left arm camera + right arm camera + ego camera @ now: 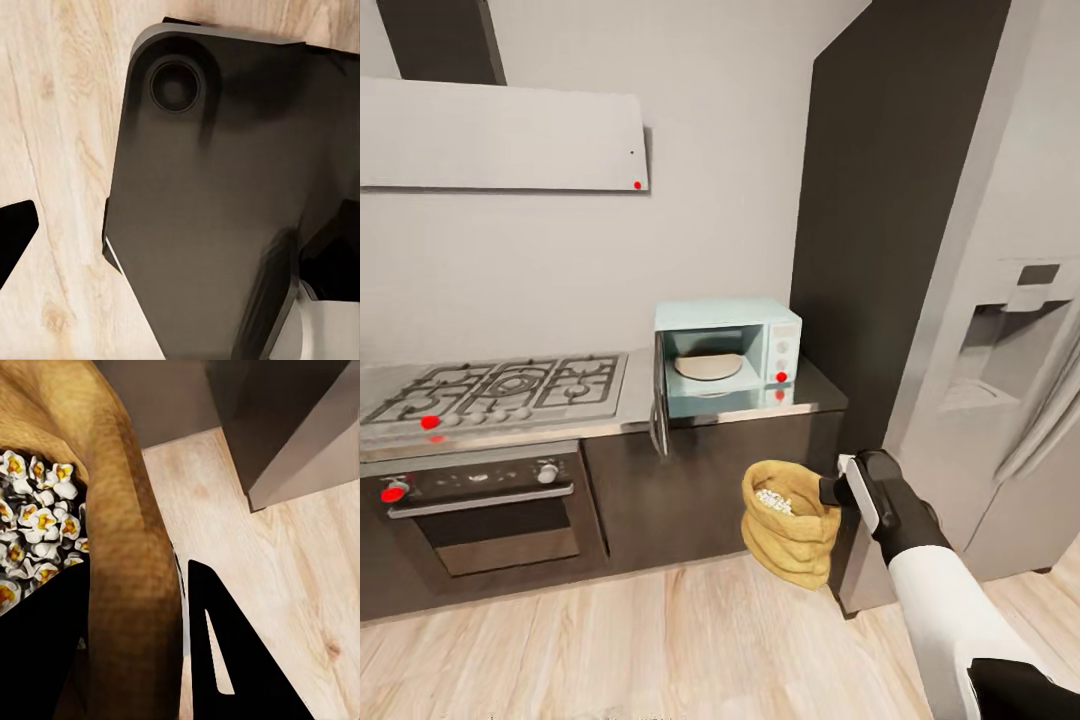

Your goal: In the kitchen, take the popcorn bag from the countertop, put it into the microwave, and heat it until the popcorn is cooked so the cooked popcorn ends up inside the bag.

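The tan popcorn bag (pixel 790 535) hangs in the air in front of the dark cabinet, below and slightly right of the microwave (pixel 725 355). My right gripper (pixel 830 490) is shut on the bag's rolled rim. In the right wrist view the rim (pixel 127 532) sits between the two black fingers (pixel 225 660), and white-and-yellow puffed popcorn (pixel 37 525) fills the mouth. The popcorn (pixel 773 500) is also visible from above. The mint-blue microwave stands on the countertop (pixel 815 395) with its door (pixel 658 405) swung open and a round plate (pixel 708 366) inside. A black fingertip (pixel 15 240) of my left gripper hangs over the floor.
A steel gas hob (pixel 500 390) with a built-in oven (pixel 480 510) below lies left of the microwave. A tall dark panel (pixel 890 200) and a grey fridge (pixel 1000 400) stand to the right. Wooden floor (pixel 660 640) stretches in front. My dark base (pixel 210 210) is under the left wrist.
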Robot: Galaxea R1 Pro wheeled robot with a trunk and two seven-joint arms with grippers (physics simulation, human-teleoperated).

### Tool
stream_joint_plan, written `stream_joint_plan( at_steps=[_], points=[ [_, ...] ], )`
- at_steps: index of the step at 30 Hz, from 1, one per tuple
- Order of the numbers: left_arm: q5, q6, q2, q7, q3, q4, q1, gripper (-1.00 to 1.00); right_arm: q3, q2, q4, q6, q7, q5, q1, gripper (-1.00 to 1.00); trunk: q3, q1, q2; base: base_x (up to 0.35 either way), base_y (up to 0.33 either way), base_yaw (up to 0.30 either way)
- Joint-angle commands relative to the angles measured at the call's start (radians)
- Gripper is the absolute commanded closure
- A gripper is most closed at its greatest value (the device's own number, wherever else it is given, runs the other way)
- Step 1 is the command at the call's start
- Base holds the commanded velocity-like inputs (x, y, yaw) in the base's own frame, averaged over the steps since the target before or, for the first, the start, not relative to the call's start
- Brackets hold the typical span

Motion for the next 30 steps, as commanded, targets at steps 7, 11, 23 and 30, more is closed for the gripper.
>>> stream_joint_plan(
  at_steps=[7,11,23,30],
  points=[
    [0.006,-0.002,0.0,0.001,0.003,-0.001,0.0,-1.0,-0.003,0.001,-0.001,0.003,-0.006,-0.001,-0.001,1.0,-0.003,0.0,-0.001,0.0,0.0,0.203],
    [0.006,-0.003,0.0,0.001,0.003,-0.001,0.0,-1.0,-0.002,0.0,-0.002,0.003,-0.006,-0.001,-0.001,1.0,-0.003,0.0,-0.001,0.0,0.0,0.008],
    [0.006,-0.004,0.0,0.001,0.005,-0.001,0.0,-1.0,-0.005,-0.013,-0.131,0.003,-0.006,-0.001,-0.001,1.0,-0.003,0.0,-0.001,0.0,0.0,0.0],
    [0.006,-0.004,-0.001,0.001,0.005,-0.001,0.0,-1.0,-0.007,-0.013,-0.146,0.003,-0.009,-0.008,-0.027,1.0,-0.003,0.0,-0.001,0.0,0.0,0.0]
  ],
)
